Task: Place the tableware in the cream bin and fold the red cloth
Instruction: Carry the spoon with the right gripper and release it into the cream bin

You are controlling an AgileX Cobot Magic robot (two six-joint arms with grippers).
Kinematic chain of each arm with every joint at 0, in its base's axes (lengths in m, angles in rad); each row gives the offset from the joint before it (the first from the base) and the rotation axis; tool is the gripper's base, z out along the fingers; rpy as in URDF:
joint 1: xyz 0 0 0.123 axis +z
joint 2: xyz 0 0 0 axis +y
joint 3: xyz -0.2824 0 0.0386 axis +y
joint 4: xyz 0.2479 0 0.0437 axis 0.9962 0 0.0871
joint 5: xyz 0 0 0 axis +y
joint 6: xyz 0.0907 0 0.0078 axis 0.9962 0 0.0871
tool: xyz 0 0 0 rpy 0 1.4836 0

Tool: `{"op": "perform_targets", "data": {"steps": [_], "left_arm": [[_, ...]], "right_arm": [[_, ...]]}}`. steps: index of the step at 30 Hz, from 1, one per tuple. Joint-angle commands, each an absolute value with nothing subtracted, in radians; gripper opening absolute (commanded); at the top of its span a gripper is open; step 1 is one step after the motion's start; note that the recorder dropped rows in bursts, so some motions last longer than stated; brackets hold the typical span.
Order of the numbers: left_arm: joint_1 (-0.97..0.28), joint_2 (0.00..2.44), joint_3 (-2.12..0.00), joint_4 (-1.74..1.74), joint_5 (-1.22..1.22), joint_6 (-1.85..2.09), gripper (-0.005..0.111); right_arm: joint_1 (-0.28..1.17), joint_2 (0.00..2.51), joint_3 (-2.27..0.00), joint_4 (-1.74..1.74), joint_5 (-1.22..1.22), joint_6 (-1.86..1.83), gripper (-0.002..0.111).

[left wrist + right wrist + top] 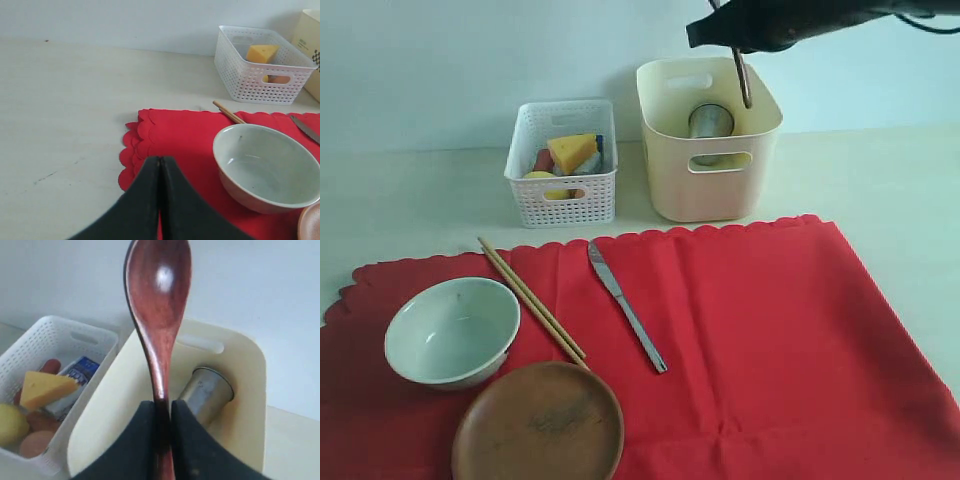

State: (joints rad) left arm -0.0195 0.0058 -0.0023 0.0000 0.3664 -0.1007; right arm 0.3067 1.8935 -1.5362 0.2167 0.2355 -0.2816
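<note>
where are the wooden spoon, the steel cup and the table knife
wooden spoon (159, 285), right wrist view, on its bowl
steel cup (710, 122), exterior view, on its side wall
table knife (640, 332), exterior view, on its handle

The red cloth (770, 330) is lying spread flat across the near table. On its left part the pale green-white bowl (452, 330) is sitting upright, with the round wooden plate (538, 425) just nearer. The chopsticks (532, 300) and the metal knife (625, 305) are lying diagonally to its right. The cream bin (710, 190) is standing beyond the cloth's far edge, and the steel cup (710, 122) is leaning inside it. The dark wooden spoon (744, 80) is hanging bowl-down over its opening.
</note>
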Motion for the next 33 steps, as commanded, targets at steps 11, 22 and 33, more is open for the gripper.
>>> {"op": "perform_targets", "data": {"steps": [11,22,33], "left_arm": [[-0.017,0.000,0.000,0.000,0.359,-0.101,0.001],[-0.017,0.000,0.000,0.000,0.359,-0.101,0.001],[-0.017,0.000,0.000,0.000,0.359,-0.101,0.001]], "right_arm": [[0.283,2.205,-1.619,0.222,-0.039,-0.287,0.009],[0.283,2.170,-1.656,0.227,0.194,-0.287,0.062],[0.285,1.924,-1.536,0.235,0.391,-0.322,0.056]]}}
